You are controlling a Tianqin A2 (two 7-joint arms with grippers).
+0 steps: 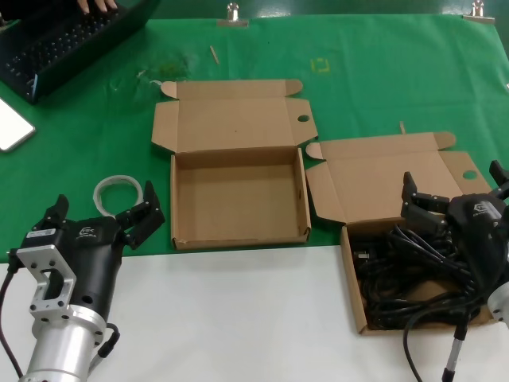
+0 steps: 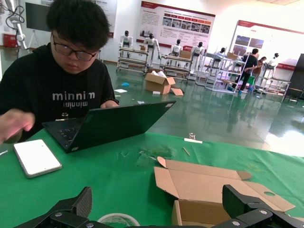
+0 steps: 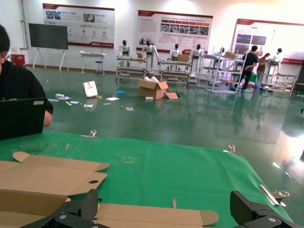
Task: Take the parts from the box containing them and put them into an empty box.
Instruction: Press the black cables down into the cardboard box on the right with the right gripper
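The parts, black looped cables [image 1: 406, 278], lie piled in the brown box containing them [image 1: 374, 179] at the right, its lid folded back. My right gripper [image 1: 455, 195] hovers over that box's rear edge, open and holding nothing. Its own view shows the lid [image 3: 152, 214] and green cloth between the spread fingers [image 3: 88, 204]. The empty box [image 1: 238, 199] sits in the middle with its lid open and a round hole in its right flap. My left gripper [image 1: 101, 216] stands open at the front left, beside the empty box [image 2: 213, 190].
A whitish roll of clear tape [image 1: 118, 191] lies just ahead of the left gripper. A laptop [image 1: 64, 40] and a phone [image 1: 12, 123] sit at the far left, with a person typing [image 2: 61, 80]. White tabletop [image 1: 238, 318] runs along the front.
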